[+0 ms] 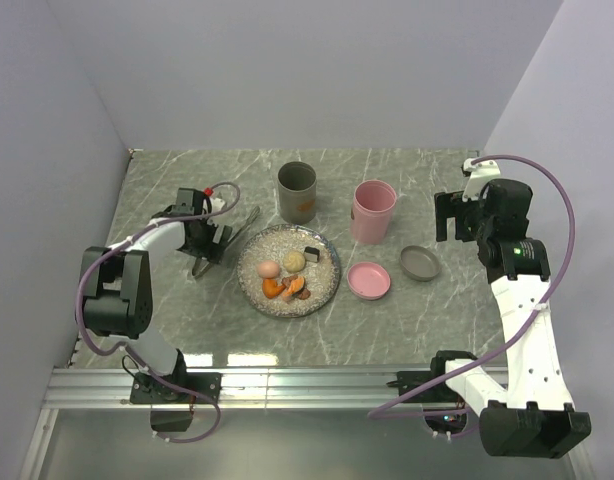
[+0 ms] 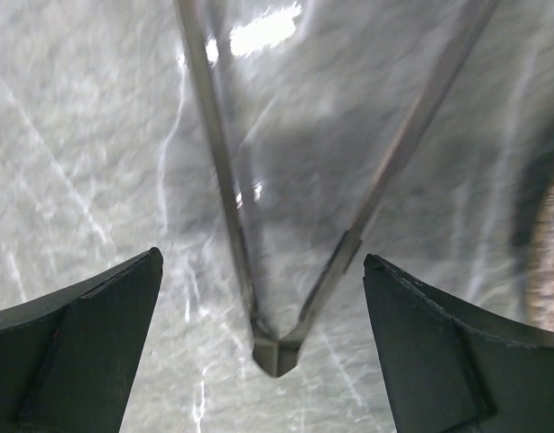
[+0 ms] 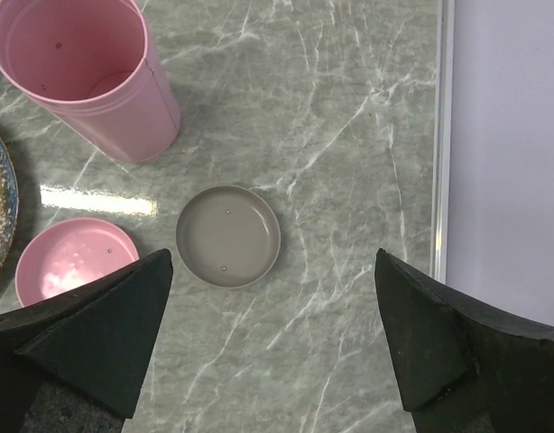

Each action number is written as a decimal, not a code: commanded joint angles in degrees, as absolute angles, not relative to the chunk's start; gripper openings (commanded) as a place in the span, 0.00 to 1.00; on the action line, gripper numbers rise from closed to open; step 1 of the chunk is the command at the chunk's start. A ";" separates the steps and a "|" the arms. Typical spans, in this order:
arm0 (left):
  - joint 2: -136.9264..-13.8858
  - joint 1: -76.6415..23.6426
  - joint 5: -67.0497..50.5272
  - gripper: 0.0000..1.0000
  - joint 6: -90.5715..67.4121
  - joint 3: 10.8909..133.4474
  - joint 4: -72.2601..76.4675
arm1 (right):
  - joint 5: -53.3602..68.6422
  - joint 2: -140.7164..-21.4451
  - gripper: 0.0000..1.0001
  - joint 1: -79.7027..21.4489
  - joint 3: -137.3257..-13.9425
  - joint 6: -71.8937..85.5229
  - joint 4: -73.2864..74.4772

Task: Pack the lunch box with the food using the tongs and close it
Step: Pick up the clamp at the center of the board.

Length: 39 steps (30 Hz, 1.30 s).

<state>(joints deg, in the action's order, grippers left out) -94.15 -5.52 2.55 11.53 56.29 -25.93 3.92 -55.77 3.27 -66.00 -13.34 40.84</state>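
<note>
Left of the plate, the left gripper is hovering wide open and empty over the tongs, likely needing centring on their 2 arms before closing.

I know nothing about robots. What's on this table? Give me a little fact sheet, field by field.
Food: small bite-size pieces on speckled silver-grey round plate
Tongs: thin grey metal tongs, flat on the marble table, left of plate
Containers: tall grey cup and tall pink cup, upright, uncovered
Lids: round pink lid, round grey lid, both off
Left gripper: open, straddling the tongs' joined end
Right gripper: open, over the grey lid
</note>
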 commanded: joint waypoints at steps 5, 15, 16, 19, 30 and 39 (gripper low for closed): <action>-93.87 -5.10 -5.52 0.99 10.81 61.00 -22.68 | 3.43 -54.49 1.00 3.34 -66.88 -13.80 40.69; -74.72 2.72 -21.11 0.99 13.88 49.58 -9.94 | 2.90 -53.44 1.00 3.34 -65.92 -14.41 40.96; -72.36 2.81 -20.22 0.99 14.23 47.74 -9.41 | 2.90 -53.35 1.00 3.34 -65.74 -14.41 40.78; -71.28 3.08 -20.83 0.99 19.41 47.37 -14.39 | 2.37 -53.00 1.00 3.34 -65.22 -14.41 40.52; -79.44 3.08 -13.62 0.99 23.56 46.58 -19.25 | 3.08 -53.79 1.00 3.34 -65.21 -14.33 40.52; -88.23 1.06 -10.72 0.99 24.09 48.60 -18.64 | 2.64 -53.96 1.00 3.34 -64.77 -14.33 40.34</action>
